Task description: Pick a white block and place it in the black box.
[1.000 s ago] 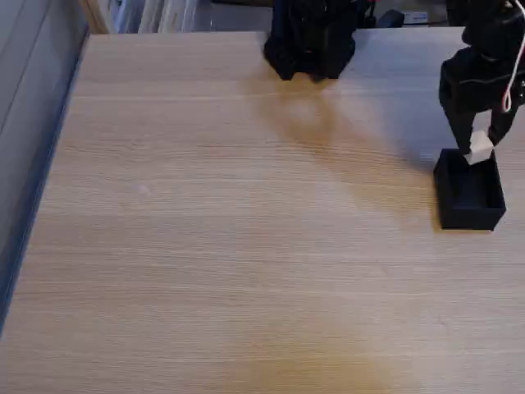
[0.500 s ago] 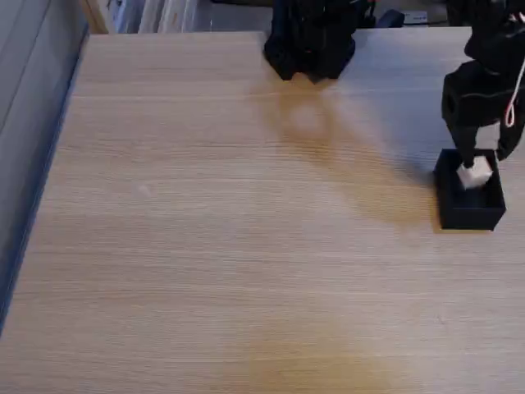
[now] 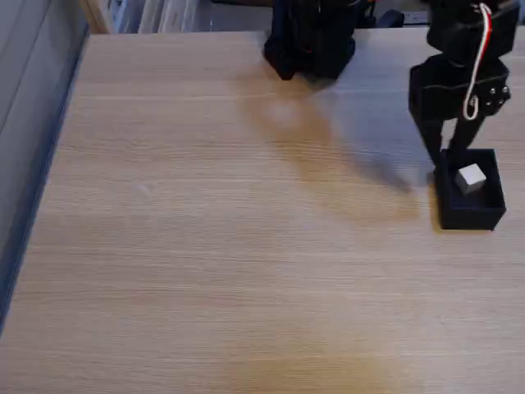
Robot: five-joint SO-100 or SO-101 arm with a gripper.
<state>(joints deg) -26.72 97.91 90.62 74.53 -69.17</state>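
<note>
Wood surface point(image 3: 230, 246): white block point(image 3: 470, 178), light, rigid, graspable by opposite faces, sits in black box point(image 3: 469, 213); pincer point(image 3: 448, 148) nearly closed, empty.

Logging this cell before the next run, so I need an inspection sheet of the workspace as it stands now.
Surface: light wood table, bare.
Job's things: white block lies inside the black box, near the table's right edge.
Clutter: nothing seen.
Grippers: gripper nearly closed, above the box's back rim, apart from the block.
Cables: red-and-white wires loop down the arm.
Surroundings: arm base at the far edge; grey wall at left.
</note>
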